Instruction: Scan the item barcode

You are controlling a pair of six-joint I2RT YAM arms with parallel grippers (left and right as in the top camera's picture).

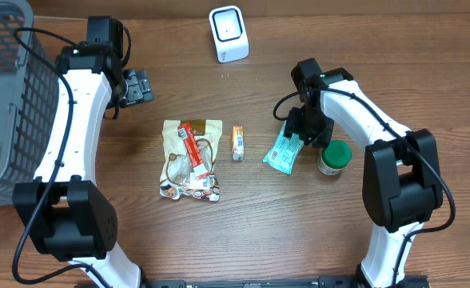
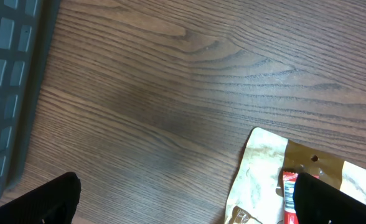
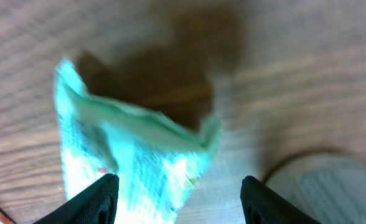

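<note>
Teal packet (image 1: 284, 150) lies between the spread fingers of the right claw (image 3: 178, 186), long axis near-left to far-right; grip cannot be confirmed.

Gray mesh basket (image 1: 3, 96) sits at the left edge of the wood table (image 1: 243, 232). Mid-table there's a tan snack pouch (image 1: 191, 160) with a small orange box (image 1: 237, 142) just beside it. A green-lidded jar (image 1: 333, 157) stands further right.

packet (image 1: 284, 151) teal; jar lid (image 1: 336, 151) green; scanner (image 1: 228, 33) white
</note>
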